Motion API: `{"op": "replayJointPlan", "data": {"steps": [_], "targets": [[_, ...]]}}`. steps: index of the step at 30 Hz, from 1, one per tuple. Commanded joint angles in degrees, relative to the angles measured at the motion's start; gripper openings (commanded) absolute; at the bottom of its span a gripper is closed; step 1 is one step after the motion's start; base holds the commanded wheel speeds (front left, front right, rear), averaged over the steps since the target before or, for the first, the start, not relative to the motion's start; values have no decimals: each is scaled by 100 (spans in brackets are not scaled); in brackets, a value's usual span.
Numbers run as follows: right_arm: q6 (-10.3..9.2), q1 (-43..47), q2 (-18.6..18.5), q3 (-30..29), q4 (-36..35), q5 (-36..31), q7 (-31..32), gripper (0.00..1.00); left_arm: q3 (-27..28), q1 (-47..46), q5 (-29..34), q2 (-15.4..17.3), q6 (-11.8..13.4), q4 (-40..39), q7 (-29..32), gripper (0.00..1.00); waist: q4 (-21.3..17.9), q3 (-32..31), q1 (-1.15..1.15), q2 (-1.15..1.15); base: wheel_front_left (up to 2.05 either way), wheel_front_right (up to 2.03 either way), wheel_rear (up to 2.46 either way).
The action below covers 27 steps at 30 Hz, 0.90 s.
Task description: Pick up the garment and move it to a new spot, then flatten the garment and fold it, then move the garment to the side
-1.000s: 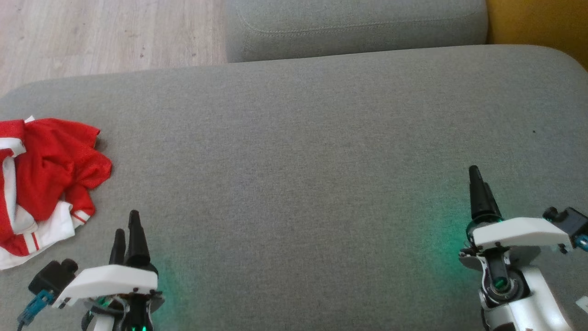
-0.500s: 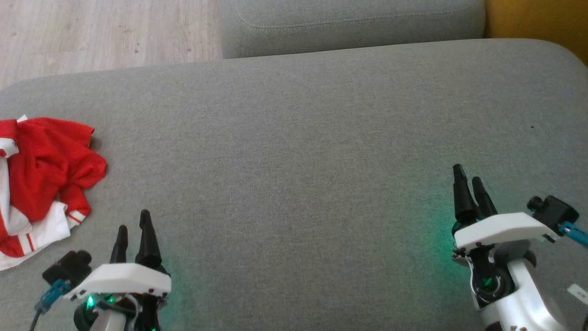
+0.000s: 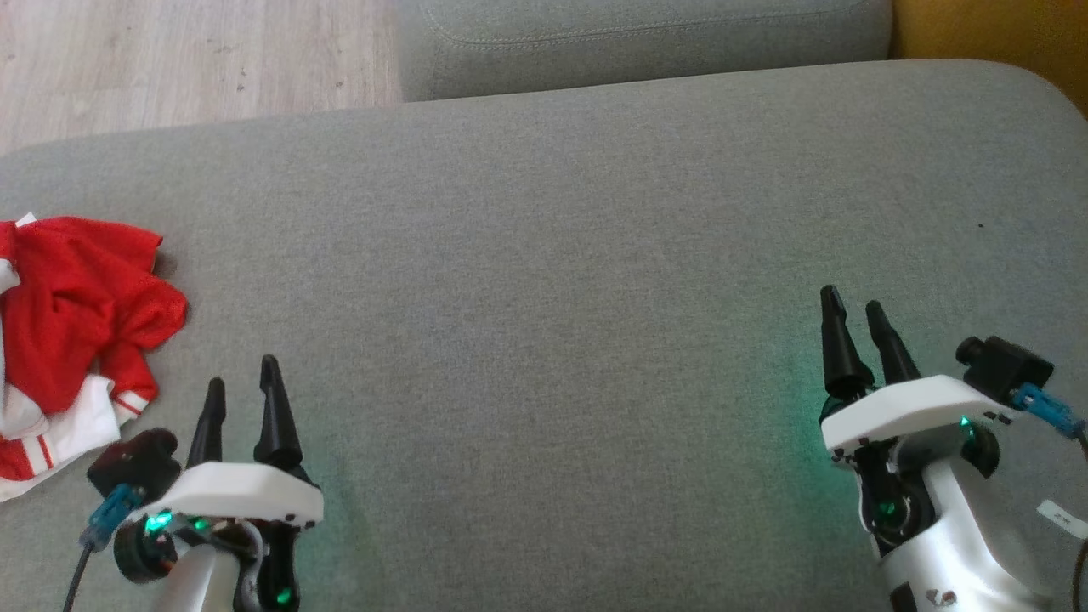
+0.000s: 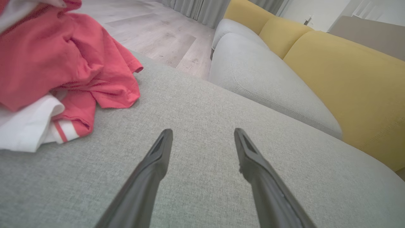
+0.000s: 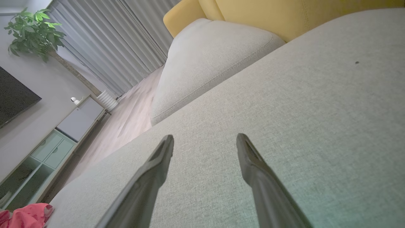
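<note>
**A:** Fingers (image 4: 148, 180) of the left gripper (image 3: 242, 374), how are they standing?

**B:** They are standing wide apart, holding nothing, hovering over the grey seat cushion (image 3: 552, 255).

**A:** And where is the garment (image 3: 76, 314) lying?

**B:** It is lying crumpled on that same cushion, just off to that gripper's left and slightly ahead of its tips, not touching them. Its red part is bunching up on top, and its white part with red stripes is showing underneath.

**A:** What is the right gripper (image 3: 851, 299) doing?

**B:** It is hanging open too, its fingers spread over the cushion and gripping nothing. The garment is lying far off to its left, well apart from it.

**A:** What is showing beyond the tips?

**B:** A second grey cushion (image 3: 646, 34) is sitting ahead of both grippers. Wooden floor (image 3: 170, 59) is showing ahead of the left one, and yellow upholstery (image 3: 986, 34) ahead of the right.
</note>
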Motion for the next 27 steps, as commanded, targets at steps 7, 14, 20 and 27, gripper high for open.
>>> {"op": "replayJointPlan", "data": {"steps": [7, 14, 20, 27], "targets": [[-3, -363, 13, -39, -402, -653, -196, 100, 108, -300, 578, 201, 187, -327, -181, 100, -19, 26, -1, 0, 0, 0, 0], [-3, -338, 83, -104, -608, -1238, -314, 100, 96, -307, 1075, 236, 330, -366, -300, 100, -32, 44, -1, 0, 0, 0, 0], [-3, -372, 126, -61, -590, -1720, -415, 100, 70, -296, 1502, 273, 415, -368, -402, 100, -64, 57, -1, 0, 0, 0, 0], [-4, -455, 151, -39, -442, -2353, -550, 100, 34, -288, 2063, 297, 510, -313, -538, 100, -94, 58, -1, 0, 0, 0, 0]]}}
